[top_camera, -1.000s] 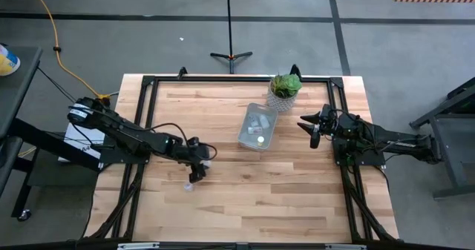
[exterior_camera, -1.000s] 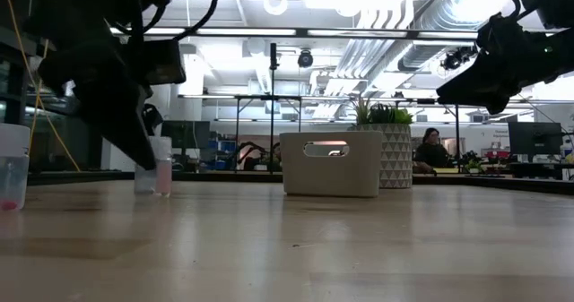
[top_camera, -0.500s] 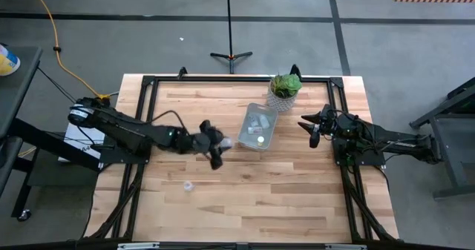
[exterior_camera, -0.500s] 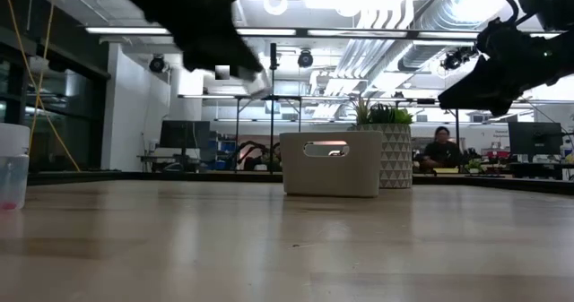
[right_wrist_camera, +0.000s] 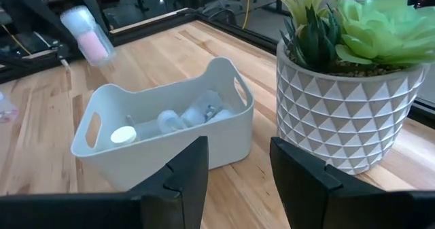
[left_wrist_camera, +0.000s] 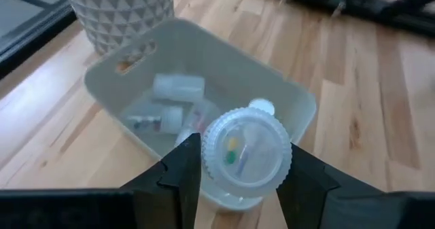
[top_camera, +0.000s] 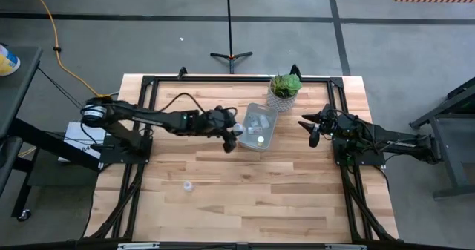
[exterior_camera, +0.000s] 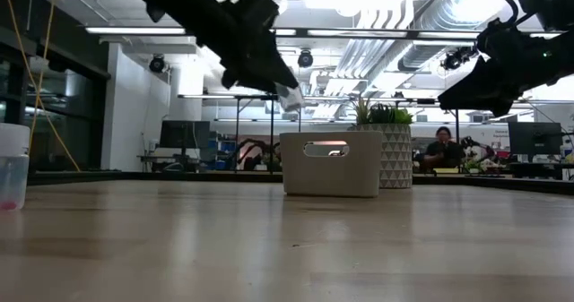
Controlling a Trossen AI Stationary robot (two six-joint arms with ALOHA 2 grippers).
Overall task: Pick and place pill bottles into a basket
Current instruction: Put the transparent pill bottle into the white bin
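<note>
Left wrist view shows the left gripper [left_wrist_camera: 238, 168] with its two dark fingers [left_wrist_camera: 178, 178] pinching a pill bottle [left_wrist_camera: 246, 154], cap end toward the camera, coloured pills visible through the plastic. Straight beyond that bottle sits the basket [left_wrist_camera: 299, 107], and inside it lie several more bottles: one on its side [left_wrist_camera: 178, 87] near the far wall, another [left_wrist_camera: 153, 117] beside it, and a round white cap [left_wrist_camera: 262, 107] close to the near end. From above, the left gripper [top_camera: 231, 133] hangs just beside the basket's [top_camera: 249, 140] near-left edge, the held bottle [top_camera: 237, 129] at its rim, not yet inside. In the level view that bottle [exterior_camera: 290, 98] is tilted in the air above and left of the basket [exterior_camera: 330, 163].

One more bottle [top_camera: 188, 185] stands alone on the table [top_camera: 282, 198], well apart from the basket toward the front left.

The right gripper [top_camera: 312, 127] hovers to the right of the basket, near the plant pot [top_camera: 284, 89], with its fingers [right_wrist_camera: 183, 171] spread and nothing between them.
</note>
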